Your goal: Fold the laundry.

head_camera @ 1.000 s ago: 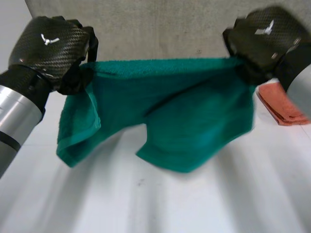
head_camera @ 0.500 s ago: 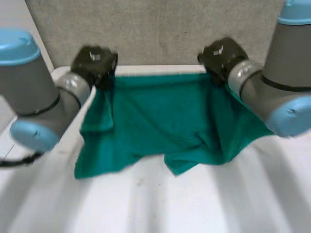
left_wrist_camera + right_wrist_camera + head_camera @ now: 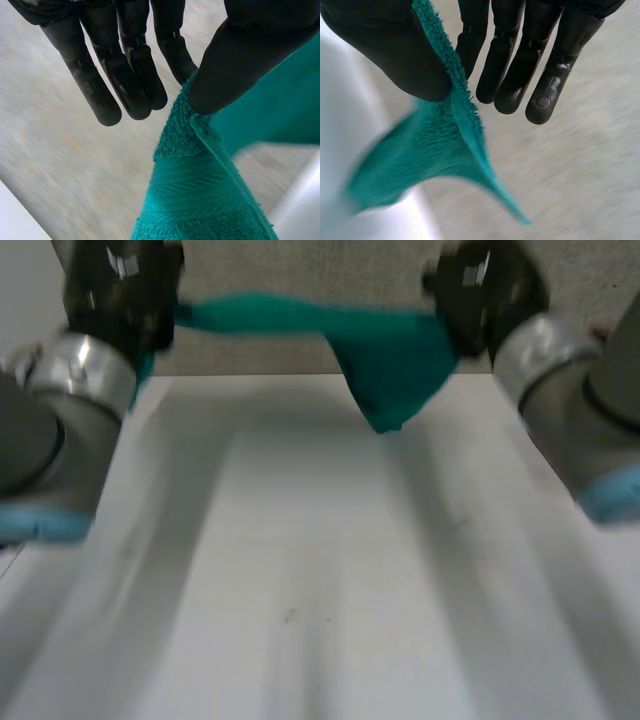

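A green towel [image 3: 385, 355] hangs in the air beyond the far edge of the white table [image 3: 320, 570], stretched between my two hands. My left hand [image 3: 120, 285] pinches one top corner of the towel [image 3: 200, 170] between its thumb [image 3: 235, 65] and a finger. My right hand [image 3: 485, 290] pinches the other top corner of the towel [image 3: 440, 145] between thumb [image 3: 390, 50] and finger. The cloth sags into a point near the right hand and is clear of the tabletop.
A grey wall [image 3: 300, 350] stands behind the table's far edge. Both arms reach forward along the table's two sides.
Both hands have swung away from me and up with the towel. The cloth, which hung wide over the table, has lifted off to the far edge. The orange cloth has left the view.
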Controlling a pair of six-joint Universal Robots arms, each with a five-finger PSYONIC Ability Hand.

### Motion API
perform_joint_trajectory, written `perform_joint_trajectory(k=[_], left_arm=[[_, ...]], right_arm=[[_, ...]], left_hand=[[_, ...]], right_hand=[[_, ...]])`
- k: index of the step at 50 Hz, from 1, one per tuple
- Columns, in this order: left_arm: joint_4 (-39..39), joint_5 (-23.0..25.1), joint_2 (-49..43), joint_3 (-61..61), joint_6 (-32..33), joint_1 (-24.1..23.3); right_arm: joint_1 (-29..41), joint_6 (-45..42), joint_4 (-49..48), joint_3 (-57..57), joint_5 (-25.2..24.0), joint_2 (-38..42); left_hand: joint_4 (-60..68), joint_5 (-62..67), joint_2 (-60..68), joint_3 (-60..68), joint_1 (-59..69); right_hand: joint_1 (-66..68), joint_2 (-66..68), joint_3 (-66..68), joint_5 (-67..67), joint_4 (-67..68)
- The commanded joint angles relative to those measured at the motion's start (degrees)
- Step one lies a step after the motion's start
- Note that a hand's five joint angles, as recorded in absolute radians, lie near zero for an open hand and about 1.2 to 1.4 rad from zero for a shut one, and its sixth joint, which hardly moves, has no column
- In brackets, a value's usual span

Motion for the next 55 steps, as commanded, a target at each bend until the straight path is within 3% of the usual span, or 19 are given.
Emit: perform_joint_trajectory(k=[1,9,14,17,21,26,44,49,55], left_arm=[[-0.3,0.5,2.8,-18.8,0.4,0.9],[-0.7,0.6,-3.3,-27.4,0.9,1.4],[-3.1,0.5,-7.7,-27.3,3.1,1.6],[-4.0,0.6,-7.8,-27.4,3.6,2.0],[-4.4,0.5,-7.1,-28.1,3.4,2.9],[-4.5,0.3,-4.3,-29.7,2.8,3.7],[-3.6,1.4,-2.9,-34.2,0.4,4.6],[-3.4,4.9,-7.1,-30.9,-3.1,4.1],[-3.1,5.1,-12.3,-26.6,-3.5,3.8]], right_arm=[[0.0,-1.6,10.0,19.4,-1.1,-2.7],[2.5,0.4,1.2,32.7,-1.8,-1.2],[3.4,5.0,-2.6,34.0,-1.8,1.5],[3.3,7.6,-2.8,33.9,-2.0,1.5],[2.9,9.7,-3.1,33.9,-2.0,1.5],[2.7,11.1,-3.3,34.2,-2.0,1.5],[2.8,12.6,-3.3,34.7,-1.8,1.5],[2.8,12.6,-3.3,34.8,-1.8,1.5],[2.9,12.6,-3.3,35.1,-1.8,1.5]], left_hand=[[11.3,13.6,11.5,11.7,15.6],[8.0,10.3,8.2,8.3,12.3],[-12.2,-9.9,-12.0,-11.8,-7.9],[-14.5,-12.3,-14.4,-14.2,-10.2],[-33.3,-31.0,-33.2,-33.0,-29.0],[-44.5,-42.2,-44.3,-44.1,-40.2],[-45.0,-42.7,-44.8,-44.7,-40.7],[-42.0,-39.7,-41.8,-41.6,-37.7],[-39.4,-37.2,-39.3,-39.1,-35.1]], right_hand=[[23.5,12.7,12.5,13.3,12.0],[23.5,12.7,12.5,13.3,12.0],[23.5,12.7,12.5,13.3,12.0],[23.5,12.7,12.5,13.3,12.0],[23.5,12.7,12.5,13.3,12.0],[23.5,12.7,12.5,13.3,12.0],[23.5,12.7,12.5,13.3,12.0],[23.5,12.7,12.5,13.3,12.0],[23.5,12.7,12.5,13.3,12.0]])
